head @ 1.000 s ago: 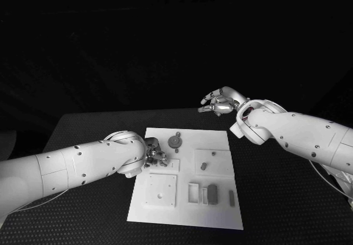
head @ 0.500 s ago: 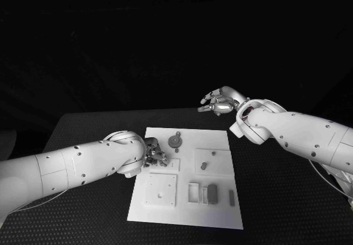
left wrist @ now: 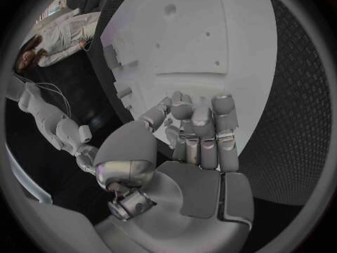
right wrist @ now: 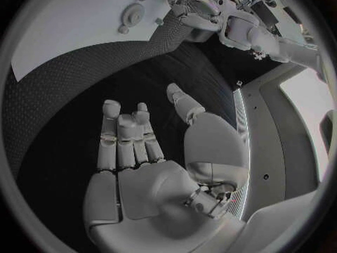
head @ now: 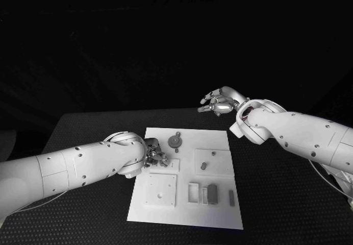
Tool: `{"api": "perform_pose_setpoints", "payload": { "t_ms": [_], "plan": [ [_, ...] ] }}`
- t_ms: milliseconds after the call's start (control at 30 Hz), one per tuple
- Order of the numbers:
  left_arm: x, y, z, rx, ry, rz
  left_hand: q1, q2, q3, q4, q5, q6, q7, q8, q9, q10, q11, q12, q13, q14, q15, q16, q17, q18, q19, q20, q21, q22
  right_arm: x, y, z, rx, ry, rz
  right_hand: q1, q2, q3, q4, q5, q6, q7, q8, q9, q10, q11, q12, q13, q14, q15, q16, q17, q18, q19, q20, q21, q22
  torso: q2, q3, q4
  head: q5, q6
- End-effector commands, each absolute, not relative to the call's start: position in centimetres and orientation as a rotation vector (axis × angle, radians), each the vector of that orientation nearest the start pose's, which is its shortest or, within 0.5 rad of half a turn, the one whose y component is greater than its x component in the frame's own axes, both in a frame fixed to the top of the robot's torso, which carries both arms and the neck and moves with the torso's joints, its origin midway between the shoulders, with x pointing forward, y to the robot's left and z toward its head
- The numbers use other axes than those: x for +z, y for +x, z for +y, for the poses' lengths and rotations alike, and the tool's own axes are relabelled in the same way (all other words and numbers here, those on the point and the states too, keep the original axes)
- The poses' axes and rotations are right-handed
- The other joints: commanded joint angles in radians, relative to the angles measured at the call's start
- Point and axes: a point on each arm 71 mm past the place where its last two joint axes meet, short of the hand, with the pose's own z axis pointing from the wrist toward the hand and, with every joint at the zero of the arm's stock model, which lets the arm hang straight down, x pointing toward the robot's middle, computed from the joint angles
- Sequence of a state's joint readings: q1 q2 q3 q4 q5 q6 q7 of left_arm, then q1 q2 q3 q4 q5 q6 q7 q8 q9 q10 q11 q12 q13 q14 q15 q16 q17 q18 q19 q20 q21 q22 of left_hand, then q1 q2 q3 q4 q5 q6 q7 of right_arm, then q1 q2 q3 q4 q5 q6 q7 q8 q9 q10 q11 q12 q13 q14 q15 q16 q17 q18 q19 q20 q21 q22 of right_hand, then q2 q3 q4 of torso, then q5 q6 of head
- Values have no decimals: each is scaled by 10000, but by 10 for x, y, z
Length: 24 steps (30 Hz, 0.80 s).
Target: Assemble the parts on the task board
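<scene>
The white task board lies in the middle of the black table. My left hand hovers low over its left edge, fingers pointing down at a small square seat. In the left wrist view that hand has its fingers side by side and its thumb tip close to the index fingertip, and it seems to hold a small part. My right hand is raised beyond the board's far edge; its palm is empty and its fingers are side by side. A round grey part stands near the far edge, and a small grey peg sits in the right plate.
A square plate with a hole sits near the board's front left. A dark grey block and a slim grey piece lie at the front right. Black table surface surrounds the board.
</scene>
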<state>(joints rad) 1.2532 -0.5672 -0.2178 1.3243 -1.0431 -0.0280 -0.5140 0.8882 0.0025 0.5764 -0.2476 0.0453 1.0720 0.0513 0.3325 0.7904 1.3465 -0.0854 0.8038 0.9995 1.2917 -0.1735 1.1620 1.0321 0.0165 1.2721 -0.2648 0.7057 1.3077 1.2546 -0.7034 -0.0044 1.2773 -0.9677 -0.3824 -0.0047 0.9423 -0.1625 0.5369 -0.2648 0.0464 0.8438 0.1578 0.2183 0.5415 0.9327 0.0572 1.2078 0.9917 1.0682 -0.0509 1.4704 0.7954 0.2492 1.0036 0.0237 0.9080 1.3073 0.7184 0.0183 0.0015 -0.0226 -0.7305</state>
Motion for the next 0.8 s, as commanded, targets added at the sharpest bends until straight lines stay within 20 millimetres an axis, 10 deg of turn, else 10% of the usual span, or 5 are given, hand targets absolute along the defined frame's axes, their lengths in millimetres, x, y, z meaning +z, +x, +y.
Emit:
{"api": "perform_pose_setpoints", "payload": {
  "t_ms": [33,800],
  "plan": [
    [-263,494,139,-3917,-1404,22730,303,225,66,-101,68,719,-316,-46,44,-26,-61,-41,-16,-314,-207,83,-53,421,47,-110,68,189,-157,545,-207,8524,3213,15981,-14,94,-61,22,30,-23,106,-10,3,-42,-8,40,-16,-88,1,44,-11,126,-7,85,-33,86,-3,4,-1,-6,-1],
    [-262,494,139,-4165,-1600,22369,434,320,98,-274,82,900,-363,-96,110,116,-105,-59,-122,-314,-248,312,-358,397,119,-98,121,190,-158,545,-208,8513,3260,16019,-59,111,-79,43,30,-31,109,-12,1,-49,-5,45,-26,-97,4,48,-16,126,-9,89,-39,84,-1,3,2,-5,-11]
  ]
}}
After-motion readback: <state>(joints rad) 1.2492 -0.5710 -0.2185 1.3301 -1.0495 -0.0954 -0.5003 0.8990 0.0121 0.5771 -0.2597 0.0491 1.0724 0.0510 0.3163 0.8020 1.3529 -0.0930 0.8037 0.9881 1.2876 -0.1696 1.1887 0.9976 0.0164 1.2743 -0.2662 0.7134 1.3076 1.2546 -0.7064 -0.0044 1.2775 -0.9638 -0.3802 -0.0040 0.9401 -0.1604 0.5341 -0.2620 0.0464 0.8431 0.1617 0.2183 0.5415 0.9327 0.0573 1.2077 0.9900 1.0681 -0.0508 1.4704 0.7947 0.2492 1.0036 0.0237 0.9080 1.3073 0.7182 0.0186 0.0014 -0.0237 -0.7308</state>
